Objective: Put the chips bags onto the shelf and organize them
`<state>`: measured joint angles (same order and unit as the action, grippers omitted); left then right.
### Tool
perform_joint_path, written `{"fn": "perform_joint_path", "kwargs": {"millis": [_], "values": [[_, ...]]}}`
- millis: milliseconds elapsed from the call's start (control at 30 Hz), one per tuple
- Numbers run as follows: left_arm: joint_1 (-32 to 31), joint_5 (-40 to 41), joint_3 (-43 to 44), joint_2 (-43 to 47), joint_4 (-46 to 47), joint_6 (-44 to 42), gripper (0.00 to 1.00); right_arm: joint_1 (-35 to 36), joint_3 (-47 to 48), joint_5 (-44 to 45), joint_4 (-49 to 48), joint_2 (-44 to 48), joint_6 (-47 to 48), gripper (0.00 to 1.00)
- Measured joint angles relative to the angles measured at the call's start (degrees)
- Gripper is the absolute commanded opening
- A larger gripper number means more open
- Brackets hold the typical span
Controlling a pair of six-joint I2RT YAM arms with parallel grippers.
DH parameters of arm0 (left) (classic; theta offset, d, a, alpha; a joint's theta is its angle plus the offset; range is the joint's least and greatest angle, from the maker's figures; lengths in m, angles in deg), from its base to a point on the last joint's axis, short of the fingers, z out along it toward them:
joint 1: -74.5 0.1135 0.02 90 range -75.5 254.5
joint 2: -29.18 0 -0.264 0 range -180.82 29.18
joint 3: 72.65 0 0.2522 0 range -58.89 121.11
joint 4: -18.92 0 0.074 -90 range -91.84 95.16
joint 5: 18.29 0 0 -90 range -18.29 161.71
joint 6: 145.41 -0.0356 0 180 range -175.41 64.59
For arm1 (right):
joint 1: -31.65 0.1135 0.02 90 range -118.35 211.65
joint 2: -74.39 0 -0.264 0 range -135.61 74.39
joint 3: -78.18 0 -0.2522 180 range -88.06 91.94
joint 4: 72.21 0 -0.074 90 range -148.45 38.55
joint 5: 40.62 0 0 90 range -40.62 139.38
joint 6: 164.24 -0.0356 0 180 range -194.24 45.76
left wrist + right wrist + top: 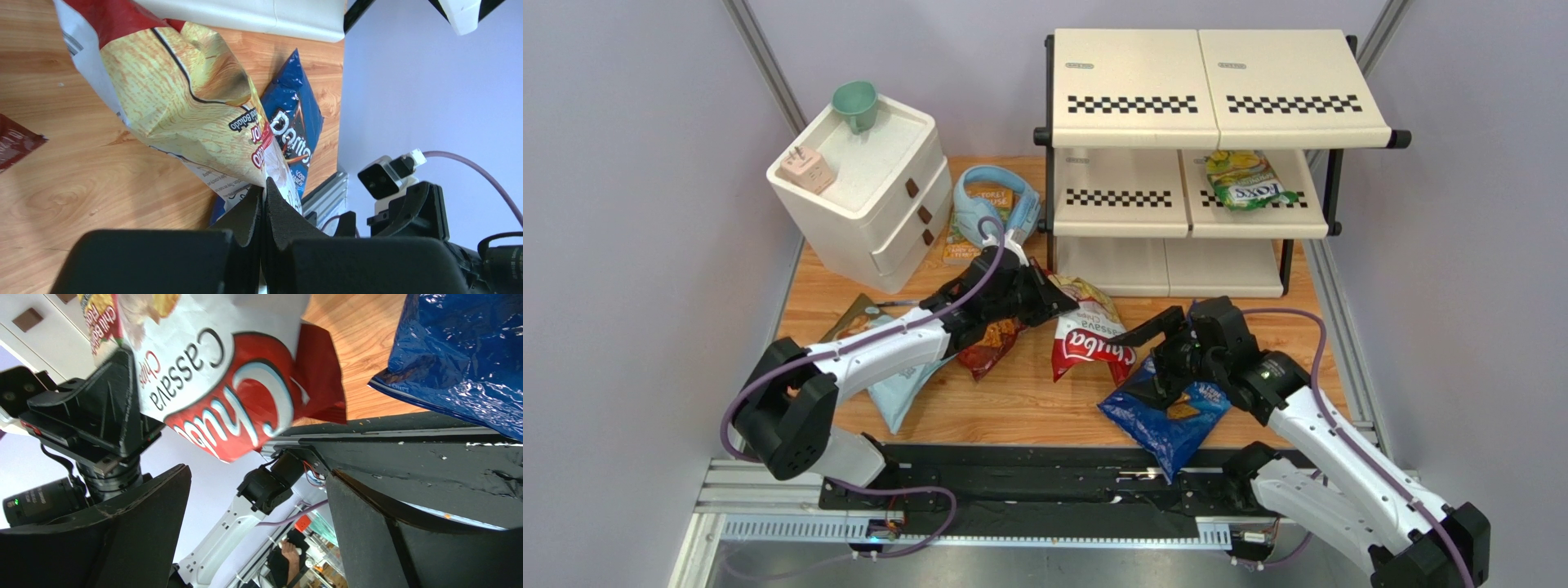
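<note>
My left gripper (1053,298) is shut on the top edge of the white-and-red chips bag (1090,333), which hangs from the closed jaws in the left wrist view (184,92). My right gripper (1151,348) is open and empty, just above the blue Doritos bag (1167,414) lying on the table. The red Doritos bag (990,349) and the pale-blue bag (897,395) lie under my left arm. The small green-yellow bag (1249,180) lies on the middle board of the cream shelf (1210,98). The right wrist view shows the white-and-red bag (215,373) and the blue bag (460,361).
A white three-drawer cabinet (860,184) with a green cup (854,104) stands at the back left. Blue headphones (992,202) lie on an orange book (959,249) between the cabinet and the shelf. Grey walls close both sides.
</note>
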<state>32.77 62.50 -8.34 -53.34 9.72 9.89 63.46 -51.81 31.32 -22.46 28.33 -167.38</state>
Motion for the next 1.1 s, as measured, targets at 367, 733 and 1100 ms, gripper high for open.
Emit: {"fn": "perform_joint_path", "kwargs": {"millis": [367,733,1100], "values": [[-2.49,0.35,0.00,0.00,0.83,0.07,0.00,2.95,-0.94,3.45,-5.03,-2.97,-5.35,0.89],[-4.81,2.97,0.00,0.02,1.01,0.28,0.00,5.29,-0.20,10.91,-1.97,-2.73,-9.16,0.75],[-7.17,3.30,0.07,0.20,1.62,0.83,0.00,5.29,-0.33,14.56,-2.62,-4.61,-11.23,0.45]]}}
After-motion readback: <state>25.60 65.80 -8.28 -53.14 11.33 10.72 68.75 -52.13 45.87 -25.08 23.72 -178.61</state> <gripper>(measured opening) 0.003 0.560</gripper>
